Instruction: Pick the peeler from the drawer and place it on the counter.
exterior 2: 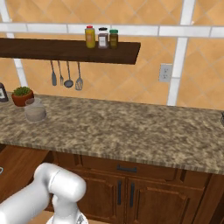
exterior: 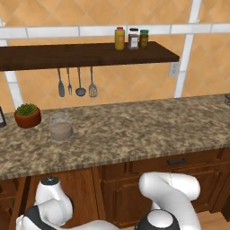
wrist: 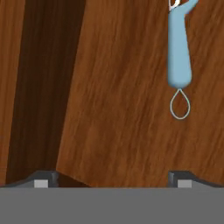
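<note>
The peeler point(wrist: 178, 48) lies flat on the reddish-brown wooden bottom of the drawer point(wrist: 113, 87), in the upper right of the hand view. Its light blue handle ends in a thin wire loop pointing towards me, and its other end runs off the top edge. My gripper point(wrist: 111, 180) hovers over the drawer floor, open, with nothing between its fingertips point(wrist: 41, 179); the peeler is ahead of the right tip and apart from it. A dark band runs along the drawer's left side. Part of the open drawer point(exterior 2: 15, 168) shows below the speckled granite counter point(exterior: 134, 126) point(exterior 2: 131, 127).
On the counter's left end stand a potted plant point(exterior: 27, 115) and a glass jar point(exterior: 60, 127). A dark wall shelf point(exterior: 85, 55) carries three jars, with utensils point(exterior: 76, 83) hanging beneath. Cabinet doors point(exterior 2: 131, 192) and a closed drawer handle point(exterior: 177, 161) sit below the counter.
</note>
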